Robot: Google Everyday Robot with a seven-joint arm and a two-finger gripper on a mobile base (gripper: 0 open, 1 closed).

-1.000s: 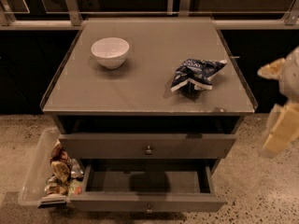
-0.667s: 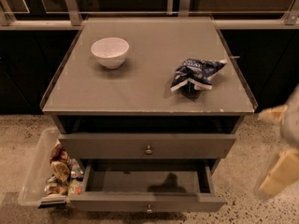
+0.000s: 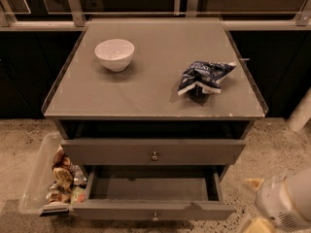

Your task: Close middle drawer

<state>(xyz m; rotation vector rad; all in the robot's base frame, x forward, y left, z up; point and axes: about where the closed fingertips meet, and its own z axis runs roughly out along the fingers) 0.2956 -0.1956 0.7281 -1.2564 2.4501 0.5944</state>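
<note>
The middle drawer [image 3: 153, 210] stands pulled out toward the camera. Its grey-brown front carries a small round knob [image 3: 154, 216], and its inside [image 3: 150, 187] looks empty. Above it the top drawer front [image 3: 153, 151] sits closed, and the lowest drawer is out of view. My gripper [image 3: 262, 204] is at the bottom right corner, just right of the open drawer's front corner and apart from it. It is partly cut off by the frame edge.
On the cabinet top [image 3: 155, 96] stand a white bowl [image 3: 114, 54] and a crumpled blue chip bag [image 3: 201, 76]. A clear plastic bin [image 3: 41, 178] with snack packets [image 3: 63, 178] lies on the floor at the cabinet's left. A railing runs behind.
My arm has dropped from beside the cabinet top's right edge down to the bottom right, near the open drawer's front. The drawer has not moved.
</note>
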